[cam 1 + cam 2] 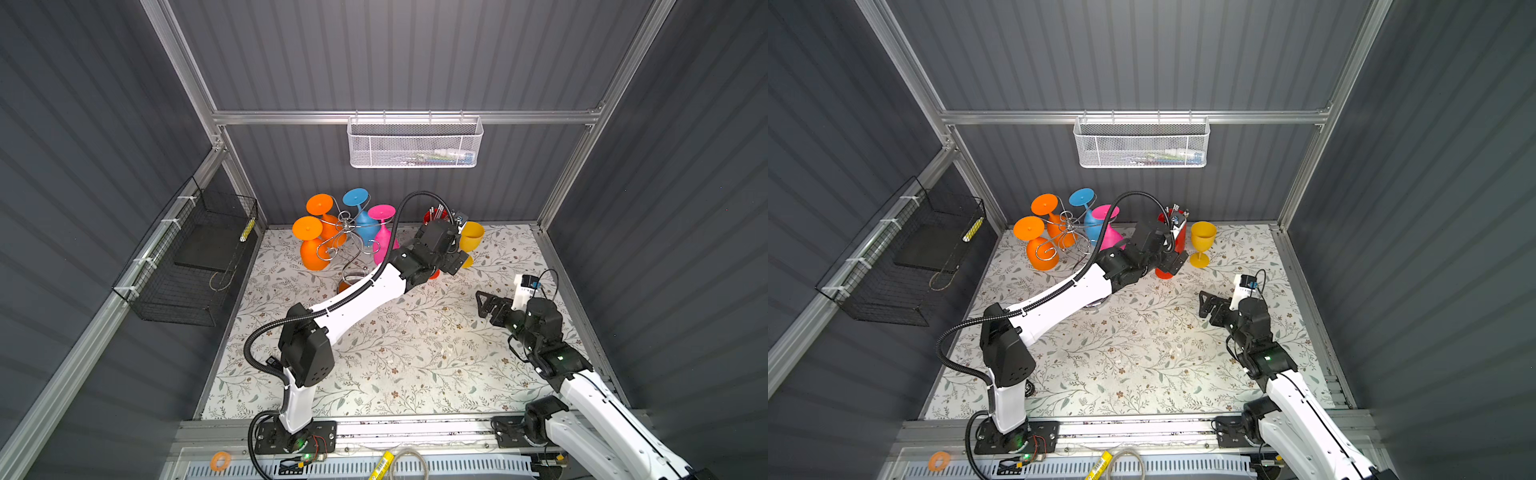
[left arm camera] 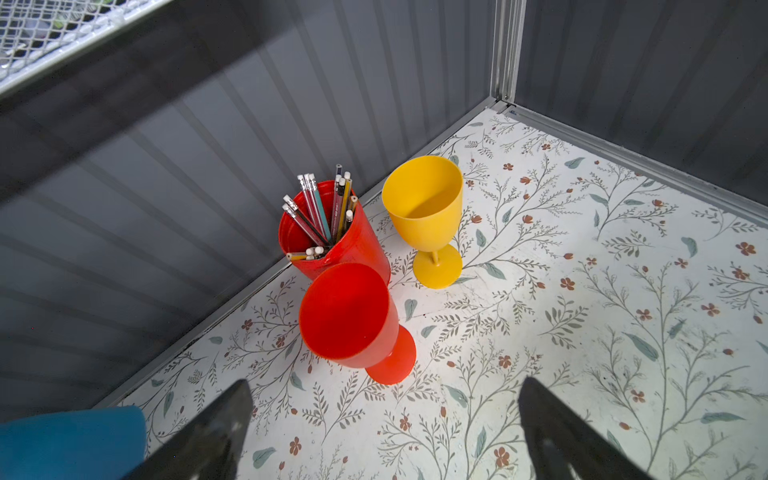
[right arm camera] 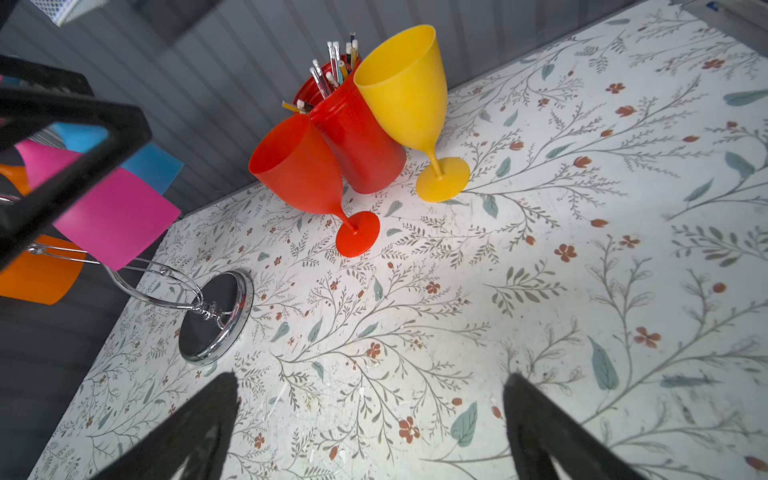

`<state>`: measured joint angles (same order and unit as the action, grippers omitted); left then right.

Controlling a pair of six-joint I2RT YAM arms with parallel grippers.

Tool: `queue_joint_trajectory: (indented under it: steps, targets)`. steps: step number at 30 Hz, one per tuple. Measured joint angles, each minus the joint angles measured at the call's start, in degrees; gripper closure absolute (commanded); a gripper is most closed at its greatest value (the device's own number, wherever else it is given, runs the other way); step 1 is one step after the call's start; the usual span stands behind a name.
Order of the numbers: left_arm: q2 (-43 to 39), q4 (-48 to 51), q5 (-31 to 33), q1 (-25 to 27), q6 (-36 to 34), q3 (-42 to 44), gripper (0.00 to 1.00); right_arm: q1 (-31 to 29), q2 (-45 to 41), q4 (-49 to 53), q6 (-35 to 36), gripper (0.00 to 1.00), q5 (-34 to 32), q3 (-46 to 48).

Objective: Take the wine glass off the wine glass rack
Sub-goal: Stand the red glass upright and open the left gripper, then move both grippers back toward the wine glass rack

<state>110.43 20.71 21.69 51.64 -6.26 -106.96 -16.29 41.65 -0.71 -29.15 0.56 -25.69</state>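
One red wine glass [image 2: 349,316] upright, just beyond left gripper [image 2: 386,399], jaws spread

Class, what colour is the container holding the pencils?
The pencil container is red, seen best in the left wrist view.

Wine glass rack [image 3: 224,299]: chrome wire w/ mirror-shiny base. Yellow glass [image 2: 424,208], red glass [image 2: 345,316]: smooth matt plastic. Red pencil pot [image 3: 361,145]: glossy. Table [image 1: 415,365]: floral print, scuffed.
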Motion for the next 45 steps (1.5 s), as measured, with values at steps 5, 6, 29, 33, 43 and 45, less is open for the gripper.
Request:
queue_joint_trajectory:
  steps: [5,6,29,33,43,45]
  targets:
    - [-1.97,-1.14,0.5,0.46,0.07,2.8,0.0,-0.11,-2.4,-1.09,0.31,0.01,-0.66,1.18]
    - [-2.47,-1.44,0.68,0.55,0.09,3.23,0.0,-0.17,-2.91,-1.29,0.42,0.01,-0.83,1.49]
    - [-18.32,-2.29,2.73,6.88,1.6,12.15,0.0,-0.79,-7.43,-2.78,1.07,0.03,-2.03,3.76]
    - [-22.95,-1.84,5.05,6.88,2.27,14.47,0.0,-1.88,-7.93,-4.02,1.18,0.03,-2.03,4.44]
    - [-28.63,2.43,13.25,6.82,4.11,16.28,0.0,-8.02,-5.79,-10.4,2.82,0.04,-1.42,5.66]
    - [-29.18,3.82,15.26,6.82,4.37,16.37,0.0,-9.94,-4.31,-11.63,3.28,0.04,-1.64,5.64]
